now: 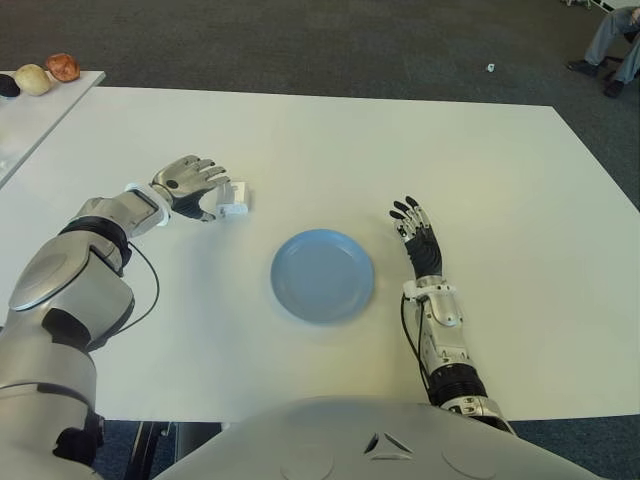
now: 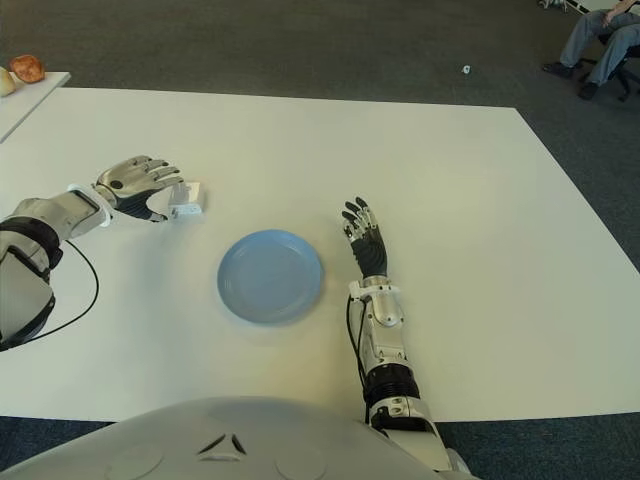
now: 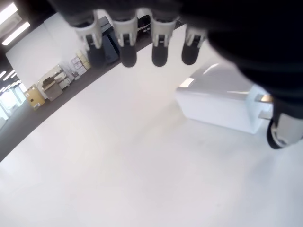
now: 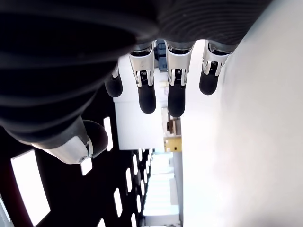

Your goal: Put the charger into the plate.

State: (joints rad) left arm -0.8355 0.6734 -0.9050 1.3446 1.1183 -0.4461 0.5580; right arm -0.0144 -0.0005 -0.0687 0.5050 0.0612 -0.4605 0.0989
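Left hand (image 1: 190,187) at the charger (image 1: 234,199), fingers spread, nothing gripped.
Charger lay on the table (image 1: 480,170), left of and beyond the blue plate (image 1: 322,275); right hand (image 1: 418,234) sat relaxed right of the plate.

The scene was evenly and brightly lit from overhead. Only soft, faint shadows were cast on the white counter (image 1: 330,140). Ceiling light panels were seen as overexposed patches in both wrist views. The near fingers (image 3: 159,47) were rendered dark and blurred, and the background was rendered out of focus.
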